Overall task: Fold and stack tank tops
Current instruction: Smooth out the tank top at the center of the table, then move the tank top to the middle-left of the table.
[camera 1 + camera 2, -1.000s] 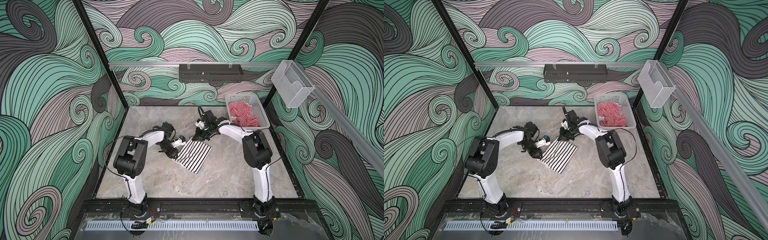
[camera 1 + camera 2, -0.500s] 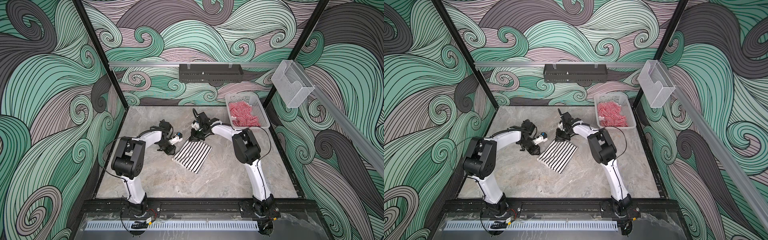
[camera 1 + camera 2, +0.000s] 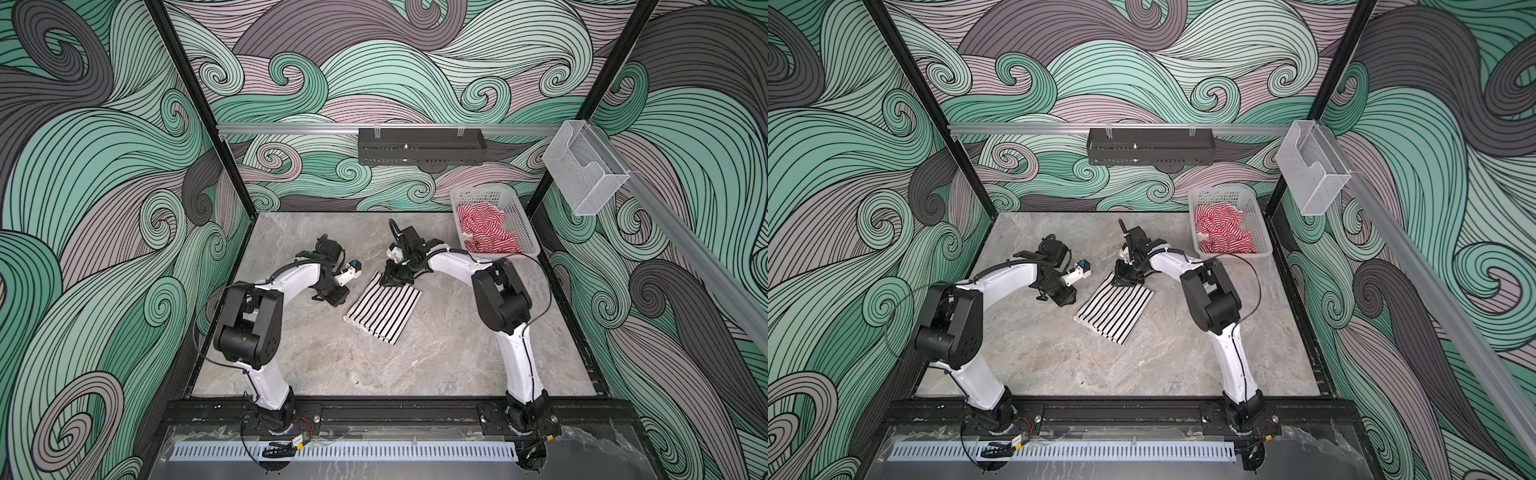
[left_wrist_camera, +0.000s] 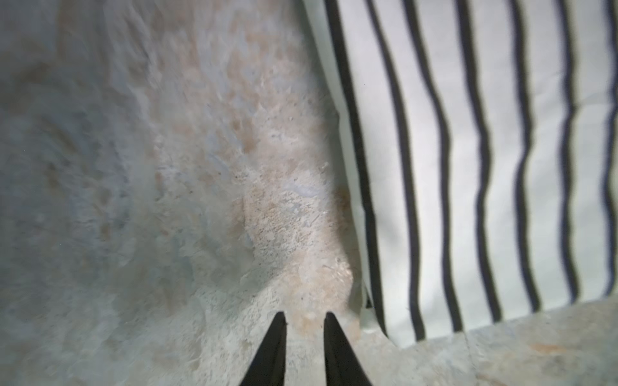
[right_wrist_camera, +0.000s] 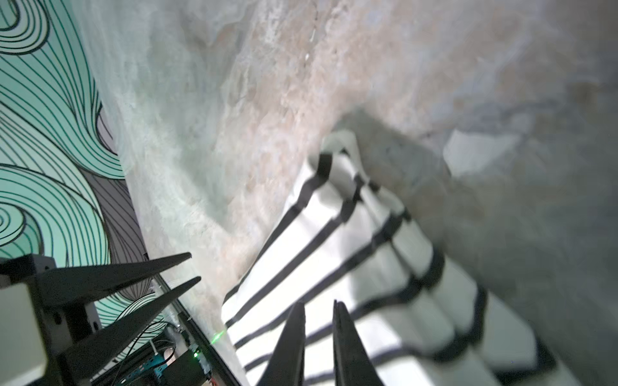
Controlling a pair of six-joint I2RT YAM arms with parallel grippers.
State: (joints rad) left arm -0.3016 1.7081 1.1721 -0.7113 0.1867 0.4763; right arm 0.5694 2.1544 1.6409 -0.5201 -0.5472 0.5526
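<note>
Change since a second ago: left gripper (image 4: pixel 304 315) has drawn left, now over bare table (image 3: pixel 332 353) just beside the black top (image 3: pixel 384 309), fingers slightly apart and empty. Right gripper (image 5: pixel 319 305), above the top's far corner, has parted a little. Top lies mid-table, a folded striped rectangle, far corner rumpled. Red top (image 3: pixel 484 232) sits bunched in the far-right basket (image 3: pixel 527 226).

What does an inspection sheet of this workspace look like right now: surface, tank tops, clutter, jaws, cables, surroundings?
Surface: grey marble-look table.
Job's things: black-and-white tank top folded flat mid-table; red-and-white tank top crumpled in the white basket.
Clutter: nothing seen.
Grippers: left gripper over bare table beside the folded top, jaws slightly apart, empty; right gripper over that top's edge, jaws slightly apart.
Cables: black cable loops beside each arm, off the cloth.
Surroundings: wave-patterned walls, black rack, clear holder.
</note>
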